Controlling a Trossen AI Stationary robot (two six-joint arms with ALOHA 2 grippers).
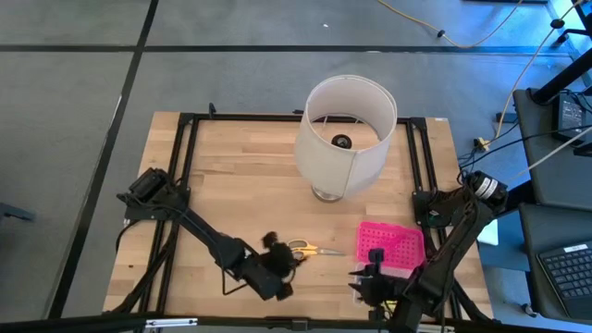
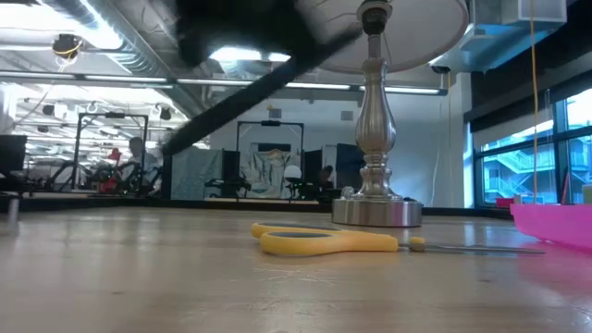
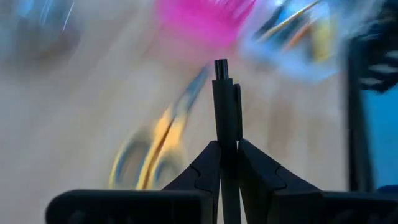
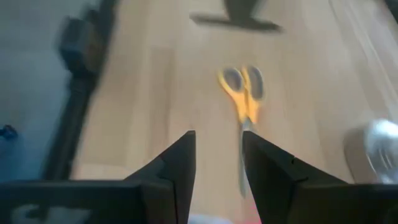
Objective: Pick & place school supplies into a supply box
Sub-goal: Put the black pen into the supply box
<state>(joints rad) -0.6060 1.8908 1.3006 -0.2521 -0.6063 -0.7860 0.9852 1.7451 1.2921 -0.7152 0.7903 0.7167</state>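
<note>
My left gripper hangs above the table's near middle, shut on a thin black pen. Just beyond it the yellow-handled scissors lie flat on the wood. The supply box, its bright pink dotted lid up, lies on the table to the right of the scissors. My right gripper hovers at the box's near edge, open, with nothing between its fingers, pointing toward the scissors. My left gripper pinches the black pen's shaft between its two fingers. The pen runs along the fingers, and one end sticks out well past the tips. It is lifted clear of the table.
A big white lampshade on a metal lamp base stands at the far middle of the table. A black frame runs along the table's edges. Bare wood lies to the left of the scissors.
</note>
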